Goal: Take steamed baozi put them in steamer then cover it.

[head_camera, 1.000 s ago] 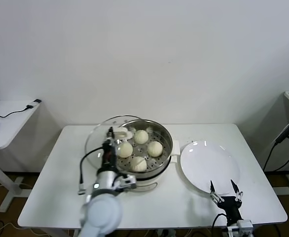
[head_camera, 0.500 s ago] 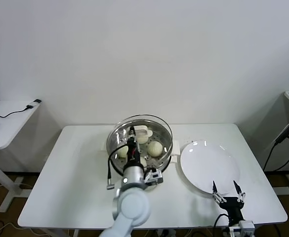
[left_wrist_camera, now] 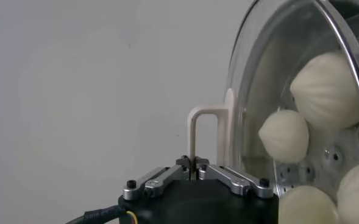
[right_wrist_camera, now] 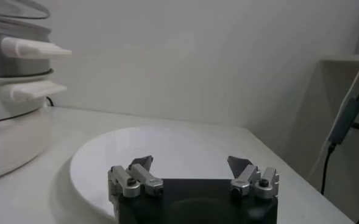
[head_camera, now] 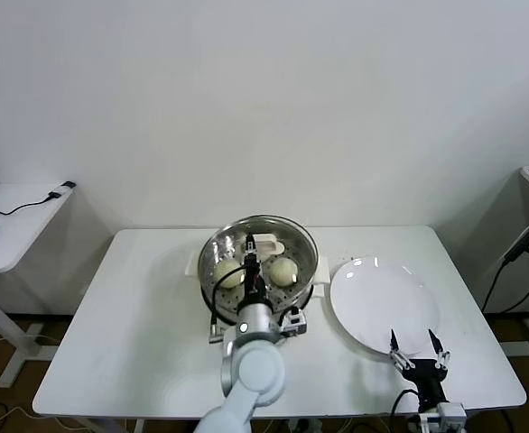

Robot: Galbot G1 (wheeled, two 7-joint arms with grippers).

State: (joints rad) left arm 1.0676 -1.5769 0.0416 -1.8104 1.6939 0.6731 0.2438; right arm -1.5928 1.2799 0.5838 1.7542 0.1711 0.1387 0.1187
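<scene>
A: What sits on the white tabletop (head_camera: 129, 307)?
B: The steamer (head_camera: 311, 271), with a white plate (head_camera: 384, 302) just beside it.
A: And the glass lid (head_camera: 292, 236)?
B: Over the steamer, four baozi (left_wrist_camera: 328, 88) showing through it; the left hand (left_wrist_camera: 194, 163) is clamped on its white handle (left_wrist_camera: 200, 131).
A: The right hand (right_wrist_camera: 191, 164)?
B: Fingers apart, idle at the plate's near edge.

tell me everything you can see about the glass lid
The cover is a round clear glass lid with a thin metal rim and a white loop handle at its centre. It sits over the steamer, baozi visible through it. The left claw is shut on the handle from the side.
</scene>
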